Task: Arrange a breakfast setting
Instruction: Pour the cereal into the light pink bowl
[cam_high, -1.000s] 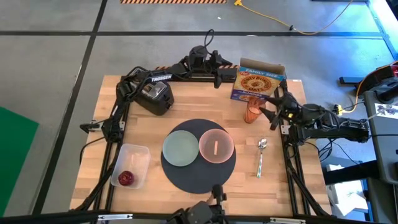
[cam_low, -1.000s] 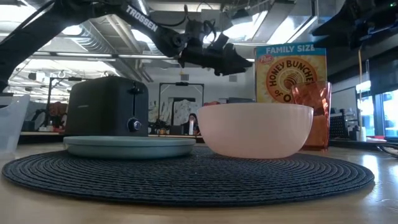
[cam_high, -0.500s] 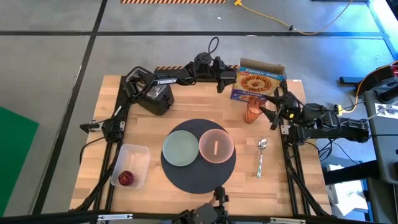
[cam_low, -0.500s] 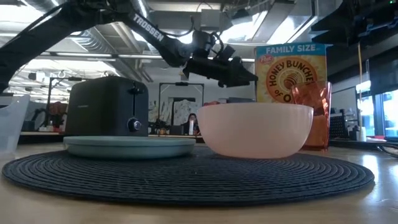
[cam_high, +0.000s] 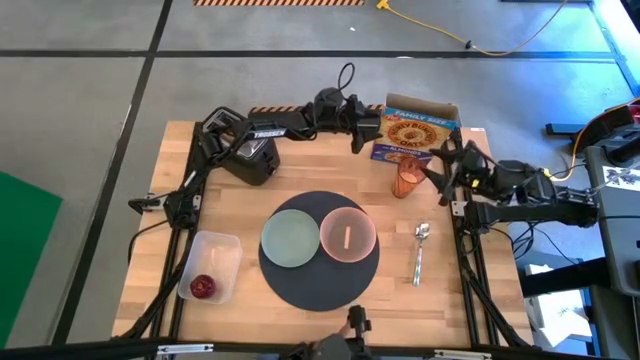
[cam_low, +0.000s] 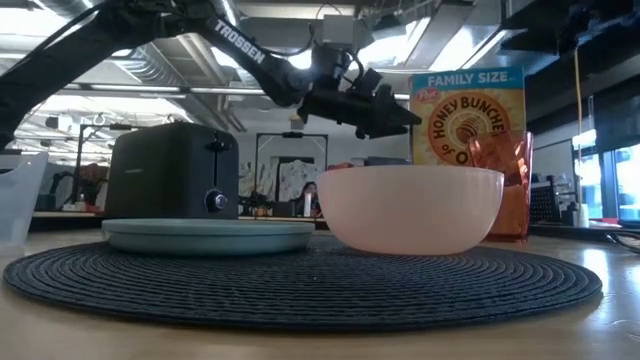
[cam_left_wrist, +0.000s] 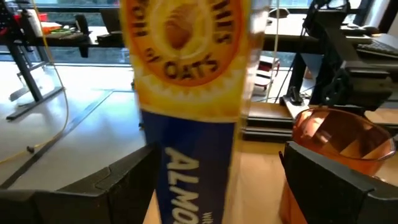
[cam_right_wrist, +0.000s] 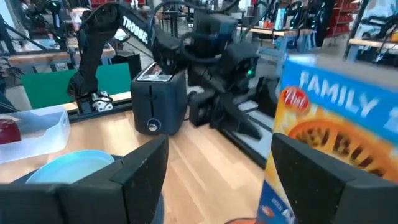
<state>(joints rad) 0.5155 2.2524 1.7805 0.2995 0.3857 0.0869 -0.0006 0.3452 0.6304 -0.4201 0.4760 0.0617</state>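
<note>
A round dark grey mat (cam_high: 320, 272) lies at the table's middle. On it rest a pale green plate (cam_high: 290, 238) and a translucent pink bowl (cam_high: 348, 235). A metal spoon (cam_high: 420, 255) lies to the mat's right. The orange cup (cam_high: 408, 178) stands in front of a cereal box (cam_high: 415, 130) at the far edge. The small red fruit (cam_high: 203, 287) sits in a clear tub (cam_high: 210, 265) at the near left. My left gripper (cam_high: 366, 130) is open, its fingers on either side of the box's narrow side (cam_left_wrist: 186, 93); no touch shows. My right gripper (cam_high: 442, 165) is open well above the cup's height.
A black toaster (cam_high: 250, 155) stands at the far left, below the left arm's reach. The cereal box (cam_low: 465, 110) stands upright behind the cup (cam_low: 505, 180). Bare wood lies between toaster and mat and along the near right.
My left gripper has moved toward the table's right edge and sunk a little, closing in on the cereal box's narrow side, staying open. My right gripper has risen a little, high above the cup's level. The objects on the table have kept still.
</note>
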